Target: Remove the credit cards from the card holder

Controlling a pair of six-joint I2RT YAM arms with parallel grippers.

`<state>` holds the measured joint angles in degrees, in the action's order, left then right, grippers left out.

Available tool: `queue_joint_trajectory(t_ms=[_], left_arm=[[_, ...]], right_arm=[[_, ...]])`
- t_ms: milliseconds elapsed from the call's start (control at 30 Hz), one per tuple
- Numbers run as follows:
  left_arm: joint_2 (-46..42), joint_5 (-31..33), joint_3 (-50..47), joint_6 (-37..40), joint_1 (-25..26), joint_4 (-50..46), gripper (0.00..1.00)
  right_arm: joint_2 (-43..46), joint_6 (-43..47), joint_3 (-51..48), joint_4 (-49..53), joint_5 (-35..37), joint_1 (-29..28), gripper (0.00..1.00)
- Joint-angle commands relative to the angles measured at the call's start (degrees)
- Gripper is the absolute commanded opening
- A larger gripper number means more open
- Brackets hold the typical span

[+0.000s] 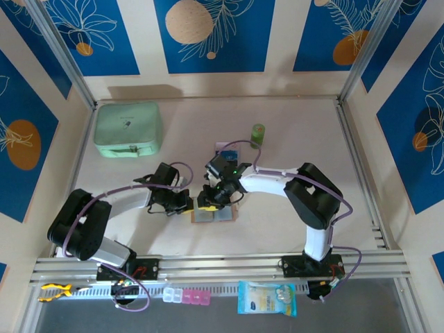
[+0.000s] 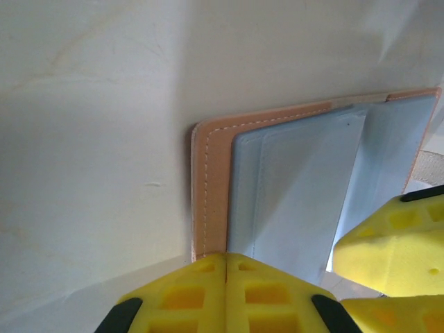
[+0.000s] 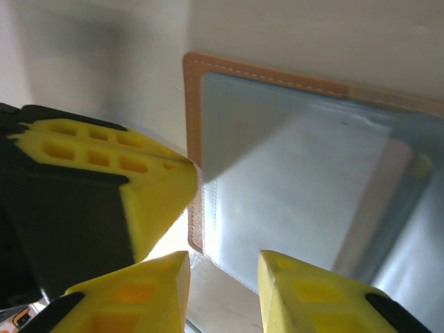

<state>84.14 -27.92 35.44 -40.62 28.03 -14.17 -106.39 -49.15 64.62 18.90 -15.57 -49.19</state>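
Your left gripper (image 2: 225,267) is clenched, pinning the card holder (image 2: 209,180); right gripper (image 3: 220,270) is released. With a weak pin, the holder drags when you pull.

On my top feed the worktop (image 1: 291,125) reads pale cream. The card holder (image 2: 208,194) has a tan-pink border with a line of pale stitching, and its inner panels are grey-blue. My left claw (image 2: 225,267) has bright yellow fingers with black trim, and the right claw (image 3: 222,270) is the same yellow over black. The left arm (image 1: 104,208) and right arm (image 1: 277,182) are black and white, trailing purple cables (image 1: 347,208). I can also see a mint-green pouch (image 1: 128,130) and a small green cylinder (image 1: 258,133). The walls (image 1: 208,35) carry deep blue panels with white leaf outlines and orange and tan discs.
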Motion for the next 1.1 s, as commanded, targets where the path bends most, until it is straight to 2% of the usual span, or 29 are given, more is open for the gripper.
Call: queue_joint_trajectory(t_ms=[0,267,600,833,1067], left_arm=[[1.02,-1.54,-1.23,-0.62,0.44,0.92,0.00],[2.19,1.38,-0.50,0.74,0.39,-2.39,0.00],[2.18,2.40,0.11,1.60,0.36,-4.01,0.00],[1.41,2.60,1.14,1.46,0.36,-4.69,0.00],[-2.25,2.44,2.86,0.07,0.34,-5.93,0.04]], right_arm=[[-1.87,-0.55,1.12,0.13,-2.46,-0.38,0.32],[-3.36,0.49,1.44,4.07,0.20,-0.14,0.32],[-0.47,1.77,-1.62,5.97,2.87,1.79,0.32],[-0.59,2.39,-4.24,0.96,-1.22,2.88,0.32],[-0.33,0.53,-10.39,-9.66,-7.62,5.30,0.32]])
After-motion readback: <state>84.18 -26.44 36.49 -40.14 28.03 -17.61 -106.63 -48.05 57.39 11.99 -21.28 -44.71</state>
